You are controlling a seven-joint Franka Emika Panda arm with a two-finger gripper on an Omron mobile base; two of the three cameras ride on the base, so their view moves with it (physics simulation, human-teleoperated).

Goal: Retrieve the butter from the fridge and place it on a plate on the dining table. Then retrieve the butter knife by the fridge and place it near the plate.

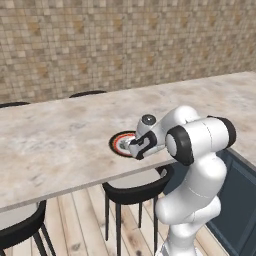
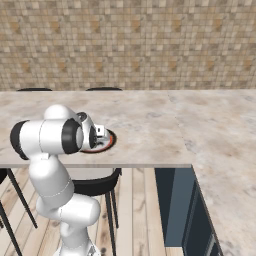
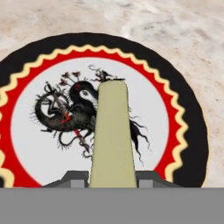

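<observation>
The round plate [image 3: 192, 131], with a black rim, a red ring and a white centre bearing a dark dragon pattern, lies near the front edge of the marbled dining table [image 1: 60, 135]. It appears small in the base views, plate [image 1: 119, 143] and plate [image 2: 106, 143]. My gripper [image 3: 111, 178] is shut on the butter [image 3: 111, 131], a pale yellow stick that points out over the plate's centre. From the left my gripper [image 1: 137, 153] hovers low over the plate's near side. Whether the butter touches the plate I cannot tell. The fridge and the butter knife are out of view.
Dark chairs [image 1: 135, 187] [image 1: 20, 225] [image 2: 95, 185] are tucked under the table's front edge. A blue-grey cabinet [image 2: 175, 200] [image 1: 240, 190] stands to the right under a marbled counter [image 2: 225, 165]. A tiled wall runs behind the table.
</observation>
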